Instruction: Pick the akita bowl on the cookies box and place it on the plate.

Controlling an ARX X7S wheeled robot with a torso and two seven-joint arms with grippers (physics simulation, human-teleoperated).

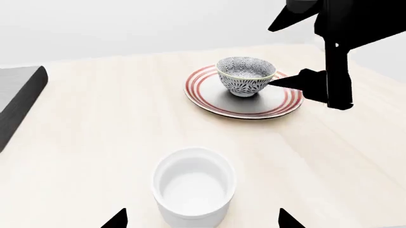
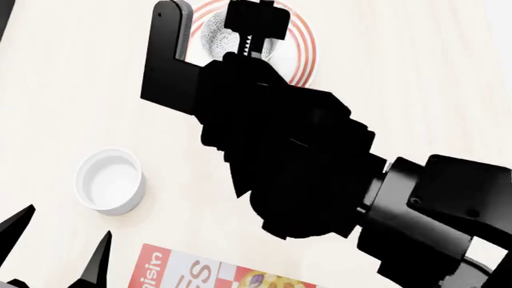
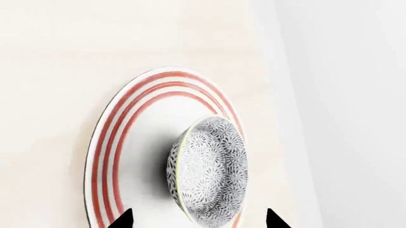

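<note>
The akita bowl [image 1: 246, 76] stands upright on the plate [image 1: 209, 97], which has red rings round its rim. In the right wrist view the bowl [image 3: 209, 171] lies between the tips of my open right gripper [image 3: 198, 219], with a gap on each side. From the head view the bowl [image 2: 214, 33] and plate [image 2: 306, 51] show partly behind my right arm. The cookies box [image 2: 184, 273] lies at the near edge with nothing on the part that shows. My left gripper [image 1: 201, 219] is open and hovers by a white cup.
A plain white cup [image 1: 193, 185] stands on the table between the plate and the cookies box, also visible from the head [image 2: 110, 181]. A dark grey slab [image 1: 19, 95] lies at one table edge. The table's far edge runs just beyond the plate.
</note>
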